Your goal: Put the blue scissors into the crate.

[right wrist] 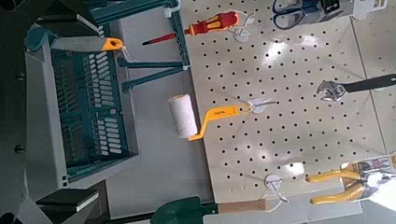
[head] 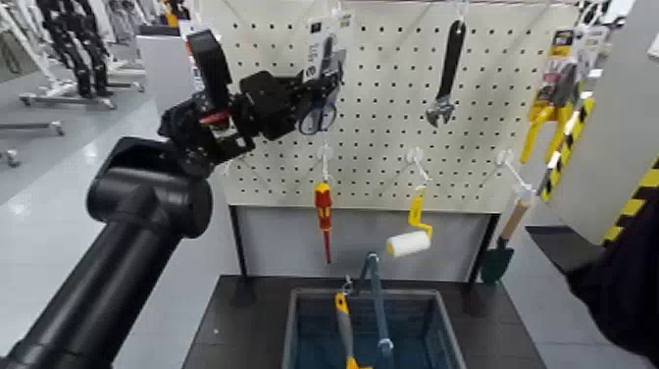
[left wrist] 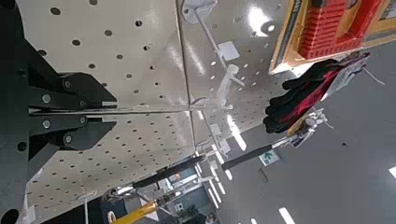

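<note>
A: Where is the blue scissors (head: 313,124) now?

B: It is at the left gripper (head: 331,84), up in front of the board (head: 392,137). The white card (head: 328,49) rises above the fingers, and the blue handles hang just below them. The crate (head: 446,329) is far below the fingers, toward the robot's right.

A: And how are the fingers?

B: They are closed together, with only the thin card between them. In the left wrist view the card shows by its edge, like a line.

A: How will it handle, in your opinion?

B: I think it is light. The scissors should be stiff, but the card can bend, and its smooth face may slip. I do not expect it to break, though the card may tear if one pulls hard at its top. The blades and handles may swing a little under the fingers.

A: Where is it good to take hold?

B: On the flat card, near the blades, as the fingers do here, with the pads flat on both faces. The loops are a less sure place.

A: What can you not see well?

B: The blades are mostly hidden behind the fingers. I cannot tell if the card's top is free of its hook. The right arm (head: 628,285) waits low at the side, well apart from these fingers, and is cut off by the border.
</note>
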